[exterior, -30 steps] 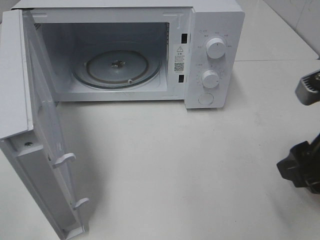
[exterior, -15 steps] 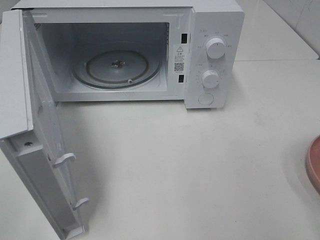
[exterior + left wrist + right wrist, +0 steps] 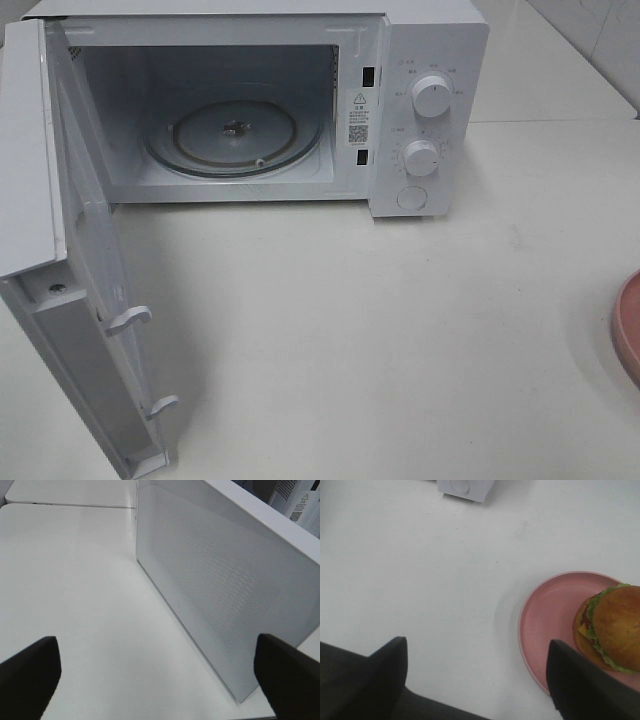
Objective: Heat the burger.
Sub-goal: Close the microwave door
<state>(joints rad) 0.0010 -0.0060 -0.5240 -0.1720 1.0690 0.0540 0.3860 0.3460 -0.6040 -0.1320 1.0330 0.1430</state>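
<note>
- Two grippers are present, each seen only from its own wrist camera; neither appears in the high view.
- Left gripper (image 3: 157, 677): fingers spread wide apart with nothing between them, over bare white table (image 3: 400, 330). The perforated outer face of the microwave door (image 3: 220, 590) stands just ahead of it.
- Right gripper (image 3: 475, 680): fingers parted, holding nothing, over the table surface beside the pink plate (image 3: 550, 625). One fingertip (image 3: 580, 690) overlaps the plate's near rim in the wrist view; contact cannot be determined.
- Burger (image 3: 612, 627): sits on the pink plate, offset toward one side, upright, with glossy brown bun on top and green lettuce, yellow cheese and a little red showing at the edge.
- High view: only a sliver of the plate shows at the right edge of the table, well apart from the microwave (image 3: 300, 100); the burger is out of frame there.
- Microwave: white, at the rear of the table, door swung fully open to the left. Its glass turntable (image 3: 235, 135) lies bare inside the cavity.
- Control panel: two round knobs (image 3: 431, 96) one above the other, with a round button (image 3: 411, 198) below them.
- Obstructions: the table between plate and cavity carries no objects.
</note>
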